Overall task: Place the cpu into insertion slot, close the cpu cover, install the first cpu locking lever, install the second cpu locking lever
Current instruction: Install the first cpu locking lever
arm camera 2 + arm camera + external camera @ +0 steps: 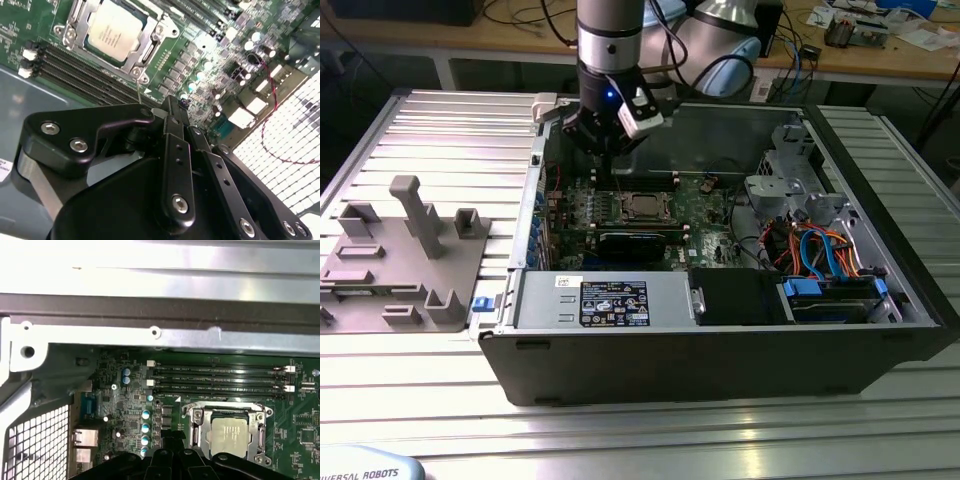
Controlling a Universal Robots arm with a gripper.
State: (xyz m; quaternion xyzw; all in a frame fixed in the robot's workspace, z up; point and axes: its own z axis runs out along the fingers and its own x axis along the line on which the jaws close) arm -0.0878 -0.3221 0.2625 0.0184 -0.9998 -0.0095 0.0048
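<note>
The cpu [642, 207] lies flat in the middle of the green motherboard [705, 215], its silver top showing in both wrist views [112, 30] [229, 436]. The silver cpu cover [146, 47] [200, 432] lies down around it like a frame, and the insertion slot is hidden beneath them. A thin metal rod [138, 89], seemingly a locking lever, rises from the socket's corner toward my fingers. My gripper [610, 150] [175, 105] hangs above the board beside the socket, toward the exterior view's left and back. Its black fingertips meet, shut, with nothing visibly between them.
The open computer case wall [150, 315] runs close behind my gripper. Memory slots [220, 377] lie next to the socket and a black card [640, 240] lies in front of it. A power supply [605, 300], coloured cables [820, 250] and a grey fixture plate [400, 260] surround the area.
</note>
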